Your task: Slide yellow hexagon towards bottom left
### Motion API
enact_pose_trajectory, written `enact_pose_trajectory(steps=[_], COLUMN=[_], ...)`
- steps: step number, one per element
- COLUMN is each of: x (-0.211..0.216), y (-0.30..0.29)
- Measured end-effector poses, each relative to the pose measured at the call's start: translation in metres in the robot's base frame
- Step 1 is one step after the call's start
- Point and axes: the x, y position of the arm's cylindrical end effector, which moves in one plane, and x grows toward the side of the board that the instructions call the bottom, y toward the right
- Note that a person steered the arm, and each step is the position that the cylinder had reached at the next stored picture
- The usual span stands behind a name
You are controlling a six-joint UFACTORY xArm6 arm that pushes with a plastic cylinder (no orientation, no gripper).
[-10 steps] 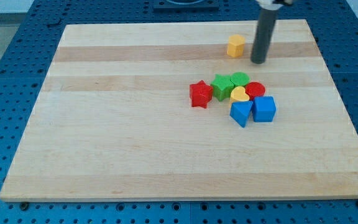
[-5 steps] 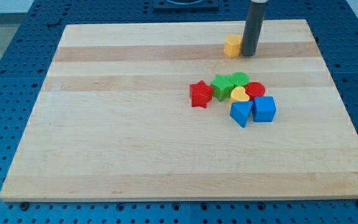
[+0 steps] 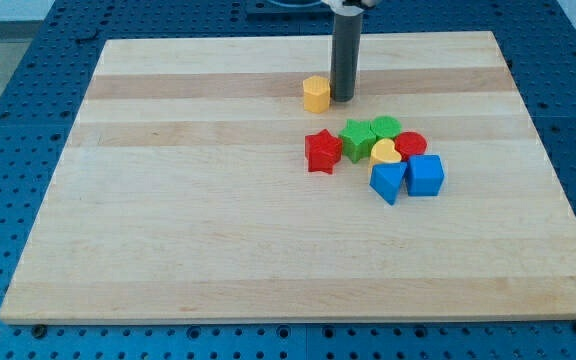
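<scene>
The yellow hexagon (image 3: 315,94) sits on the wooden board (image 3: 188,200), above the middle and slightly right of centre. My tip (image 3: 343,99) is at the hexagon's right side, touching it or nearly so. The dark rod rises straight up from there to the view's top.
A cluster of blocks lies below and right of my tip: a red star (image 3: 322,152), a green block (image 3: 356,139), another green block (image 3: 386,127), a red round block (image 3: 411,145), a yellow heart (image 3: 385,152), and two blue blocks (image 3: 388,182) (image 3: 426,175).
My tip moved left to the hexagon's right side, then pushed it left and slightly down. The cluster has not moved.
</scene>
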Motion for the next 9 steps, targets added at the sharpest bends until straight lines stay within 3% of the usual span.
enact_pose_trajectory(steps=[1, 2, 5, 7, 8, 9], x=[-0.009, -0.019, 0.050, 0.028, 0.032, 0.067], y=[0.013, -0.011, -0.096, -0.110, -0.112, -0.111])
